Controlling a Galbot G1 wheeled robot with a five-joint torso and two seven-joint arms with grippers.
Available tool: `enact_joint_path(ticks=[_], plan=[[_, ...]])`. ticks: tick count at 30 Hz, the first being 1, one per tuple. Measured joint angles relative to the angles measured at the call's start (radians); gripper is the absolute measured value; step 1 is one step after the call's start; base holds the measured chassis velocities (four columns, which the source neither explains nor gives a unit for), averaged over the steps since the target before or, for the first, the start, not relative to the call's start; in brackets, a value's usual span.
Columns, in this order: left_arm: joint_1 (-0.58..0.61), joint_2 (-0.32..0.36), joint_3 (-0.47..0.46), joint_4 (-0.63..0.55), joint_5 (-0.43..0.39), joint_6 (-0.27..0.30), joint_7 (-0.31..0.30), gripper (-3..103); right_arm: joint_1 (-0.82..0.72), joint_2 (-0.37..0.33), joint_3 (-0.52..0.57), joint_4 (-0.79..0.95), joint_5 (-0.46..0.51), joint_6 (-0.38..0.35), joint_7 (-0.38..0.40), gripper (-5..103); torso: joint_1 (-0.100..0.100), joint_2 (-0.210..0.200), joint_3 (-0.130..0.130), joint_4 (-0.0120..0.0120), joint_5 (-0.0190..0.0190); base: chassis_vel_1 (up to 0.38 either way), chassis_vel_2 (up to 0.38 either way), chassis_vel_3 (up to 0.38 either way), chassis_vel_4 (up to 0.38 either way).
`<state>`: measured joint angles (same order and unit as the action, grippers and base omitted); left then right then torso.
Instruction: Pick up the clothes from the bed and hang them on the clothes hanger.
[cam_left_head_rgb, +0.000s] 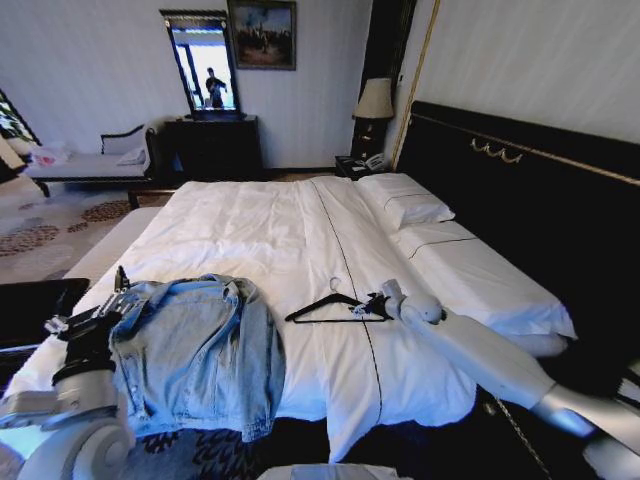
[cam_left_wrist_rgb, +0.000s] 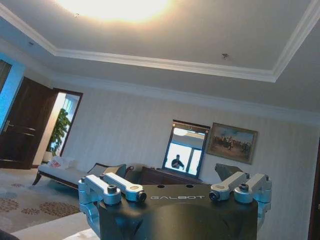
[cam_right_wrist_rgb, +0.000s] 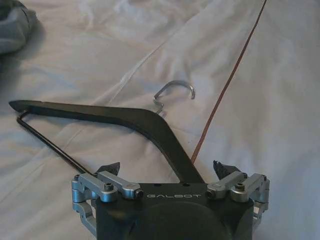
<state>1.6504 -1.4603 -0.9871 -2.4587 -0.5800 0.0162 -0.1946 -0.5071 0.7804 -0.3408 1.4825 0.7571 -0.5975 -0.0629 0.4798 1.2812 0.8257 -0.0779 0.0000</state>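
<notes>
On bed (cam_left_head_rgb: 300, 230), near edge: denim jacket (cam_left_head_rgb: 200, 350) lies crumpled at left, black hanger (cam_left_head_rgb: 330, 308) flat on sheet at centre, hook (cam_right_wrist_rgb: 175, 90) pointing far. Right claw (cam_right_wrist_rgb: 167, 170) at hanger's right arm, fingers spread astride it, not yet pinching. Left claw (cam_left_head_rgb: 95, 318) beside jacket, pointing up; fingers wide open. You close squarely on bar, avoid catching sheet.
</notes>
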Motion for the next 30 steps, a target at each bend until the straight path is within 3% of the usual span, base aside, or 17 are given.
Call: enact_joint_path(ticks=[14,16,20,22,24,25,28,30], plan=[[-0.009,-0.002,0.009,0.022,0.007,-0.003,0.001,100,0.025,0.063,-0.027,-0.125,-0.058,-0.02,0.041,102,0.0,0.0,0.0,-0.0002,0.0001,0.0,0.0,0.0,0.0],[-0.01,-0.002,0.01,0.024,0.008,-0.003,0.001,100,0.029,0.065,-0.03,-0.129,-0.057,-0.02,0.039,99,0.0,0.0,0.0,-0.0001,-0.0001,0.0,0.0,0.0,0.0],[-0.015,-0.003,0.012,0.034,0.012,-0.006,0.001,100,0.04,0.069,-0.043,-0.14,-0.056,-0.021,0.03,78,0.0,0.0,0.0,-0.0002,0.0,0.0,0.0,0.0,0.0],[-0.016,-0.002,0.012,0.034,0.012,-0.006,0.001,100,0.04,0.069,-0.044,-0.141,-0.056,-0.021,0.029,78,0.0,0.0,0.0,-0.0001,0.0,0.0,0.0,0.0,0.0],[-0.017,0.0,0.012,0.036,0.012,-0.007,0.001,100,0.041,0.068,-0.044,-0.143,-0.059,-0.021,0.023,67,0.0,0.0,0.0,-0.0001,0.0,0.0,0.0,0.0,0.0],[-0.017,0.0,0.012,0.036,0.012,-0.007,0.001,100,0.041,0.068,-0.044,-0.143,-0.059,-0.021,0.023,67,0.0,0.0,0.0,-0.0001,0.0,0.0,0.0,0.0,0.0],[-0.018,0.004,0.012,0.038,0.012,-0.008,0.001,100,0.036,0.06,-0.043,-0.134,-0.065,-0.016,0.017,51,0.0,0.0,0.0,-0.0001,0.0001,0.0,0.0,0.0,0.0],[-0.018,0.005,0.012,0.038,0.012,-0.009,0.001,100,0.03,0.054,-0.041,-0.127,-0.067,-0.012,0.015,45,0.0,0.0,0.0,-0.0001,0.0001,0.0,0.0,0.0,0.0]])
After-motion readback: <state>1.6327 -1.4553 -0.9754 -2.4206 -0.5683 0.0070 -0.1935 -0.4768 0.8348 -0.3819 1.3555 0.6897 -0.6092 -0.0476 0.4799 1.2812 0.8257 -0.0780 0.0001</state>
